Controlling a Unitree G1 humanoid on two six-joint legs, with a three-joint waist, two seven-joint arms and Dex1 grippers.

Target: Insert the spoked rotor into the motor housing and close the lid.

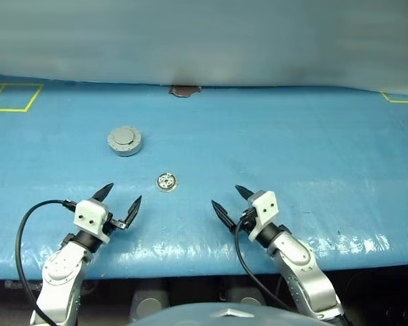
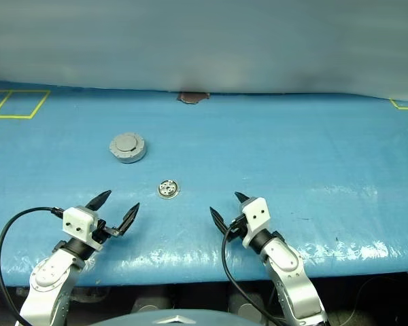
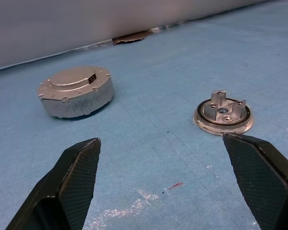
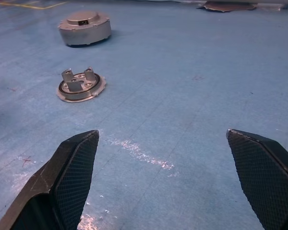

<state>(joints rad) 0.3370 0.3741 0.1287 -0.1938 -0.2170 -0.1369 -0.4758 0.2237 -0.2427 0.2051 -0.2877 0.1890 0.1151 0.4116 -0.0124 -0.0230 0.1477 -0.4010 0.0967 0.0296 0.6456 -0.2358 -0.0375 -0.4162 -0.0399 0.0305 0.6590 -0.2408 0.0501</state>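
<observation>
The motor housing stands on the blue table at the left, a round grey drum. Its lid lies shut on top, plain grey face with a raised centre upward. The spoked rotor is in view. My left gripper hovers open near the table's front edge, in front of the housing, with nothing between its fingers. My right gripper is open too, further right, and holds nothing. In each wrist view the black fingers stand wide apart over bare table.
A small silver disc with holes and raised lugs lies between the two grippers, slightly ahead of them. Yellow tape marks sit at the far corners. A brown patch lies at the back edge below a grey wall.
</observation>
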